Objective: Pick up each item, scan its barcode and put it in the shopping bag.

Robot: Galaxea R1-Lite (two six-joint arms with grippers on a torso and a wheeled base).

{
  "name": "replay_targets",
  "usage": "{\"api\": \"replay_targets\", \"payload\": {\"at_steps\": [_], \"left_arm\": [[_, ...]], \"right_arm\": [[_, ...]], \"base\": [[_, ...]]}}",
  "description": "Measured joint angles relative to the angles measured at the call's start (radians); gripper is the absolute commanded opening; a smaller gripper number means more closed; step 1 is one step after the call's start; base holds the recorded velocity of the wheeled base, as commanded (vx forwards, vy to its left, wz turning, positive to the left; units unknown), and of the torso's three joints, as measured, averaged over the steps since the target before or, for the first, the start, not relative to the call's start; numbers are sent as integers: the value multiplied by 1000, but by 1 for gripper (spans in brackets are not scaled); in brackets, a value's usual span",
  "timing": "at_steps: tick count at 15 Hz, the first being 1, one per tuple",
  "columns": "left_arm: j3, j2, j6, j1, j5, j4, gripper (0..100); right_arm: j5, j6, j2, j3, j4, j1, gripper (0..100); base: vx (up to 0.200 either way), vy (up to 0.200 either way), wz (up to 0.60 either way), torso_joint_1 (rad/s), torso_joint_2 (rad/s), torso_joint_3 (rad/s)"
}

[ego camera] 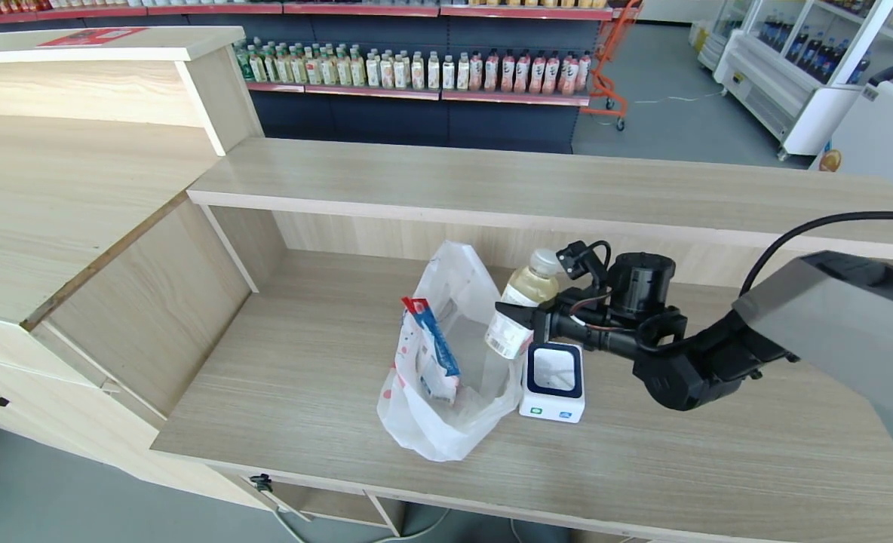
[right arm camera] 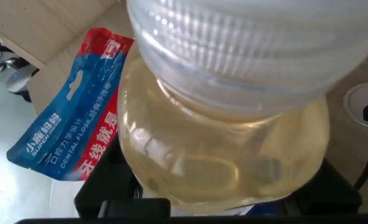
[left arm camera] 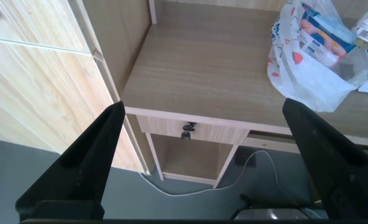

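White bag (ego camera: 416, 434) holds 1 packet (ego camera: 435, 354); right pincer (ego camera: 531, 320) pinches 1 bottle (ego camera: 520, 298), left pincer (left arm camera: 202, 106) spread.

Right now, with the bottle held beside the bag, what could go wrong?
The bottle hangs tilted in the right gripper, close to the scanner; a slip could hit that instead of the bag. The shopping bag is limp, so the bottle may snag its rim or collapse it. It could also land on the packet standing inside.

My head looks down on pale wooden counter (ego camera: 680, 467); left wrist, off its edge, shares white plastic bag (ego camera: 424, 430); right wrist hugs clear bottle (right arm camera: 221, 143).
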Motion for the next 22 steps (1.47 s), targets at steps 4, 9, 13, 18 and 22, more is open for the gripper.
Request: {"api": "replay_targets", "payload": {"at_steps": [4, 9, 13, 18, 22], "left_arm": [[0, 0, 0, 0, 0, 0, 100], [0, 0, 0, 0, 0, 0, 100], [0, 0, 0, 0, 0, 0, 100], [0, 0, 0, 0, 0, 0, 100], [0, 0, 0, 0, 0, 0, 100]], "right_arm": [[-4, -63, 138, -162, 6, 61, 0], [-8, -265, 282, -280, 37, 89, 0], [1, -331, 327, -333, 34, 91, 100], [-2, -189, 293, -316, 83, 89, 100], [-2, 21, 167, -247, 122, 85, 100]], "base": [[0, 0, 0, 0, 0, 0], [0, 0, 0, 0, 0, 0], [0, 0, 0, 0, 0, 0], [0, 0, 0, 0, 0, 0], [0, 0, 0, 0, 0, 0]]}}
